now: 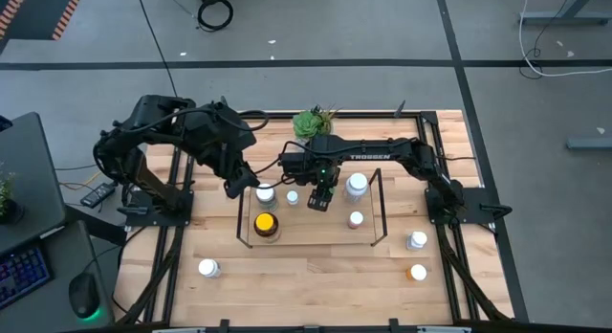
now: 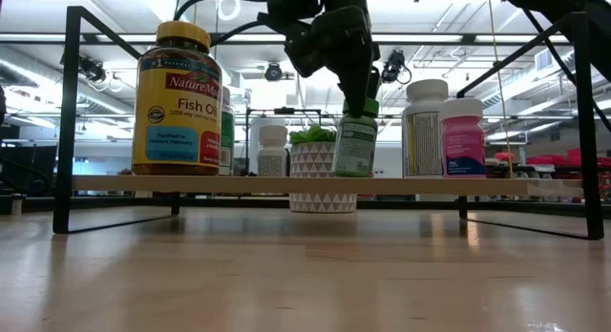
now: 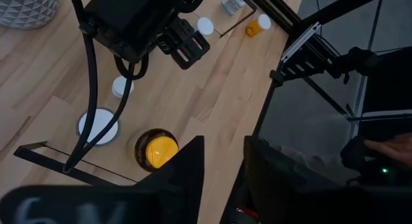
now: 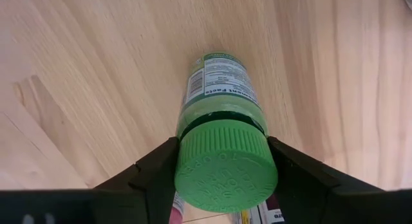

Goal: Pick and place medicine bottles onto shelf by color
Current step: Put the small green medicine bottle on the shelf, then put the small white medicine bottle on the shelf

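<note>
High view, left to right. Left gripper [image 1: 235, 188]: hung just beside the near-left end of the thin black wire shelf with its light wooden floor [image 1: 368, 239]; nothing is seen between its fingers, and they stand a little apart. Amber round bottle with yellow cap [image 1: 265, 224]: stood on the shelf floor, left end. White-capped bottle [image 1: 265, 192]: placed behind it. Right gripper [image 4: 222, 161]: jaws closed on the cap of the green-capped, green-tinted round bottle [image 4: 222, 118], held upright above the shelf middle, base seemingly just at the floor in the low view. Pink bottle with white cap [image 2: 462, 138]: stood at the right end, beside a taller white bottle [image 2: 424, 128].

Risk, judged: release before the base is seated flat would let the green bottle tip into its neighbours; the grip is on the cap alone, so a sideways nudge could tilt it.
</note>
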